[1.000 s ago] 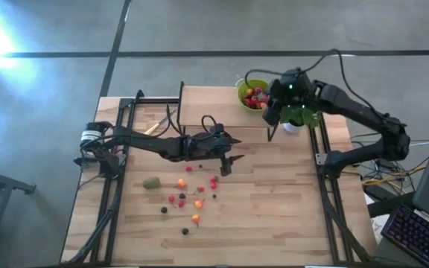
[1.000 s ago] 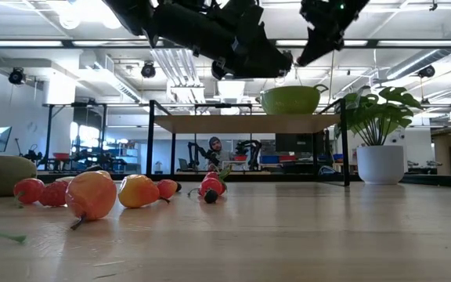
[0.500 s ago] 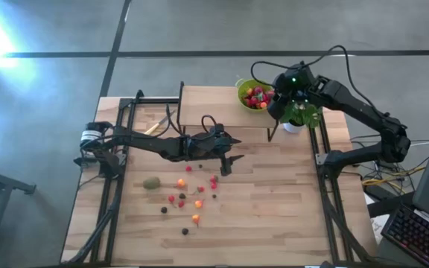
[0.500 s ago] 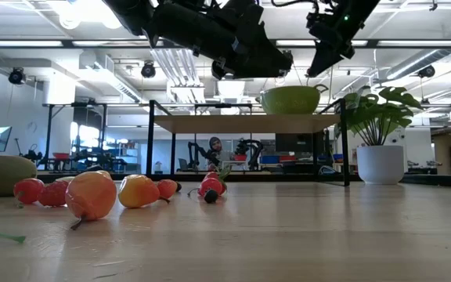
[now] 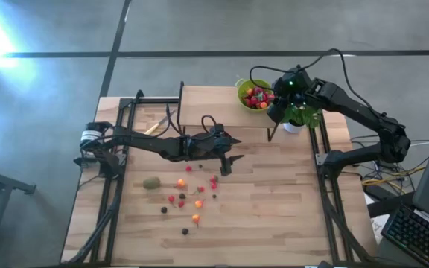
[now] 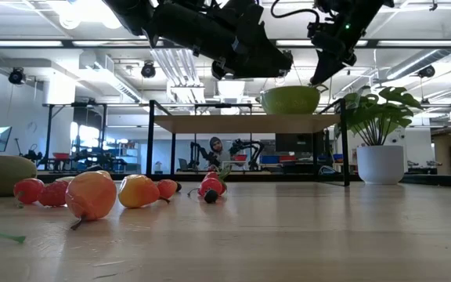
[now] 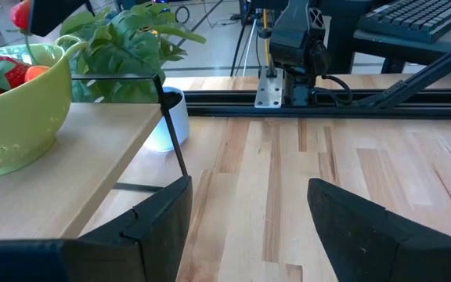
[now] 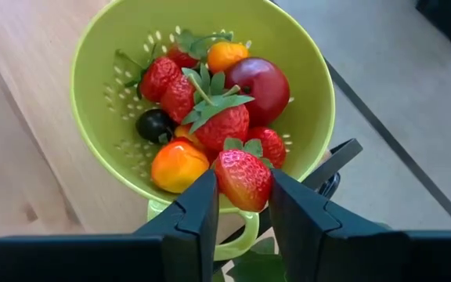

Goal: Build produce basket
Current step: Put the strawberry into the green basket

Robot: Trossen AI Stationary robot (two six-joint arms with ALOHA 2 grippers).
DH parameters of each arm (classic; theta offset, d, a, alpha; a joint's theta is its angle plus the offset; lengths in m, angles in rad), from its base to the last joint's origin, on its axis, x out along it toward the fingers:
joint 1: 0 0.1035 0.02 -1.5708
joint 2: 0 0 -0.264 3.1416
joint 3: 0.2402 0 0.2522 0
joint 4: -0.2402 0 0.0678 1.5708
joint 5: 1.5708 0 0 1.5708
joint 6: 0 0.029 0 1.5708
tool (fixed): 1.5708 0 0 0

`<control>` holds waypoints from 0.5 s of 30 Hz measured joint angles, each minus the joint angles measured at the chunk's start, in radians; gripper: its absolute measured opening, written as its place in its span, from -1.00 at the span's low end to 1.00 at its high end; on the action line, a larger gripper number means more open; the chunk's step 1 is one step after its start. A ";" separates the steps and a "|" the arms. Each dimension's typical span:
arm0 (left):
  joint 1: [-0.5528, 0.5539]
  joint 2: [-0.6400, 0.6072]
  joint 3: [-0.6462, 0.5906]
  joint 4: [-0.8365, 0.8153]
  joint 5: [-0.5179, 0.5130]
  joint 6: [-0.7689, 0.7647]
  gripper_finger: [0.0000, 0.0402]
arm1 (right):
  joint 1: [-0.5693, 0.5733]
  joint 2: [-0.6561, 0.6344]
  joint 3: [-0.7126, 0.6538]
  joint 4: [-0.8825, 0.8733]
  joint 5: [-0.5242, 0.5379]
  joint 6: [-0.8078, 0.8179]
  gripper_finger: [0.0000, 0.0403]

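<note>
The lime-green produce basket (image 8: 131, 86) stands on a raised wooden shelf (image 5: 214, 104) at the table's far side. It holds strawberries, a dark red fruit, orange fruits and a black berry. My right gripper (image 8: 241, 205) hangs over the basket's near rim, shut on a strawberry (image 8: 243, 178). The basket also shows in the high view (image 5: 250, 92), with that gripper (image 5: 272, 103) beside it. More produce lies loose on the table: small red, orange and dark fruits (image 5: 188, 195) and a brownish-green oval one (image 5: 151, 182). My left gripper (image 7: 249, 219) hovers open over the table's middle with nothing between its fingers. My right gripper pinches the strawberry's two sides (image 8: 224, 184) between its two fingers. The fingers slant down from the table's right side toward the basket. The strawberry is lifted clear, just above the basket's rim by its handle (image 8: 237, 235).
A leafy plant in a white pot (image 5: 298, 119) stands right beside the basket, under my right arm. Black frame rails (image 5: 114, 193) run along both table sides. A thin shelf leg (image 7: 171, 129) stands ahead of my left gripper. Bare wood (image 5: 274, 201) lies to the right of the loose fruits.
My right gripper, still shut on the strawberry, has sunk a little toward the basket and drifted slightly toward the table's right edge. The strawberry stays lifted clear.
</note>
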 joint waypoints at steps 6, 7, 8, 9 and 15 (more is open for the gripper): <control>0.000 0.000 0.000 0.000 0.000 0.000 0.29 | 0.000 0.000 0.000 0.003 0.000 -0.003 -0.45; 0.000 0.000 0.000 0.000 0.000 0.000 0.29 | 0.000 0.000 0.000 0.003 0.000 -0.003 -0.42; 0.000 0.000 0.000 0.000 0.000 0.000 0.29 | 0.000 0.000 0.000 0.005 0.000 -0.003 -0.38; 0.000 0.000 0.000 0.000 0.000 0.000 0.29 | 0.000 0.000 0.000 0.008 0.000 -0.003 -0.35; 0.000 0.000 0.000 0.000 0.000 0.000 0.29 | 0.000 0.000 0.000 0.024 0.000 0.000 -0.20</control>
